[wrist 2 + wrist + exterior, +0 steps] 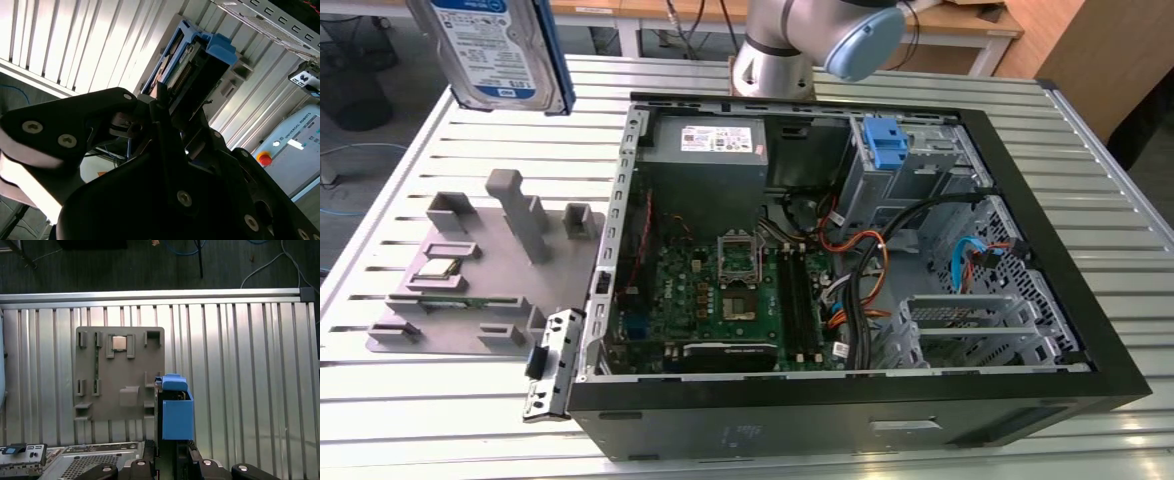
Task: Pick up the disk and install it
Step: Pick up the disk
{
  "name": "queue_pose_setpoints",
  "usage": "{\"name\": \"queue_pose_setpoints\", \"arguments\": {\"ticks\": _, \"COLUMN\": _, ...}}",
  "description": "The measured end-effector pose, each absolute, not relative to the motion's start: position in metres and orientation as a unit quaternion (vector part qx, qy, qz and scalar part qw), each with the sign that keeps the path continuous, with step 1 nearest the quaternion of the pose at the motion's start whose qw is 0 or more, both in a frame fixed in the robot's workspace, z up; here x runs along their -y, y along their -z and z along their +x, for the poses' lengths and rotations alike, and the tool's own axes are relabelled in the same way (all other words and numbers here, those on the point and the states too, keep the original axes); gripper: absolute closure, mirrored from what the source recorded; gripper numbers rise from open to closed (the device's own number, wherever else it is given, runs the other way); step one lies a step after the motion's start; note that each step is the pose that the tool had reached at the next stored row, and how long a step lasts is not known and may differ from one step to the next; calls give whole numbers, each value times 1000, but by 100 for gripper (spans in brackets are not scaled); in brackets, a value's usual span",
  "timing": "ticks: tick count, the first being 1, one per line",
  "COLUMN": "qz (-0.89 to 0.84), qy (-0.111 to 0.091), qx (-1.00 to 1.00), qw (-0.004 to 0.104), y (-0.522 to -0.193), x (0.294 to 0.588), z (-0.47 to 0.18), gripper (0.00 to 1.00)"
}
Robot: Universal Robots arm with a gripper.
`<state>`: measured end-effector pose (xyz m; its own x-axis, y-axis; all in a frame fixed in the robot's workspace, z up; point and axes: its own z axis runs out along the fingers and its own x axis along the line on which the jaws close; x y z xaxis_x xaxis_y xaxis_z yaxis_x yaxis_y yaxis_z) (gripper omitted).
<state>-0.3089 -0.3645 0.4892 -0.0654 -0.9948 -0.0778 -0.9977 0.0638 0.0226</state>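
Observation:
The disk (494,50) hangs upright high over the table at the exterior view's far left, its blue-and-white label facing the camera and a blue rail along its edge. In the first wrist view the disk (175,412) shows edge-on with its blue side rail, above the slatted table beside the grey holder plate. My gripper (172,462) is shut on the disk, with black fingers (165,125) clamped on either side. The second wrist view shows the disk's (192,60) connector end and blue rail sticking out past the fingers.
An open computer case (1014,390) lies on the slatted aluminium table (454,420). Inside are a motherboard (734,290), a grey power supply (714,140) and a drive bay with a blue bracket (887,145). A grey holder plate (467,270) sits at the case's left. The arm's base (781,50) stands behind.

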Motion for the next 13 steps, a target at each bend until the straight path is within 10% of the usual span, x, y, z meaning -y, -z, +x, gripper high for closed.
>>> {"name": "queue_pose_setpoints", "arguments": {"ticks": 13, "qz": -683, "qy": -35, "qx": -729, "qw": 21, "y": -489, "x": 365, "z": -274, "gripper": 65}}
